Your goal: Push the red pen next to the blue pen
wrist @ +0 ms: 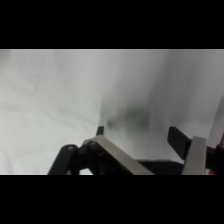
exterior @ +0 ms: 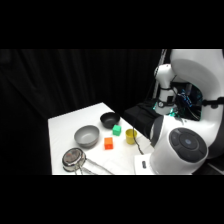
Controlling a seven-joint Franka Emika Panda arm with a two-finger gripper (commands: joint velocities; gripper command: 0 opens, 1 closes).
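– Right of the grey bowl, the white arm is looming over the matte white table. A glossy black bowl is sitting behind the grey bowl, with a yellow cup, a green cube and an orange-red cube to its right.

– Red pen? Gripper?

– The red pen isn't showing near the grey bowl. A red sliver at the wrist view's edge may be it. The gripper is hanging with fingers apart, holding nothing. I'm judging the pen light, stiff and prone to rolling, so I'm planning a broadside push at mid-length.

A white table carries a grey bowl, black bowl, green cube, orange-red cube and yellow cup.
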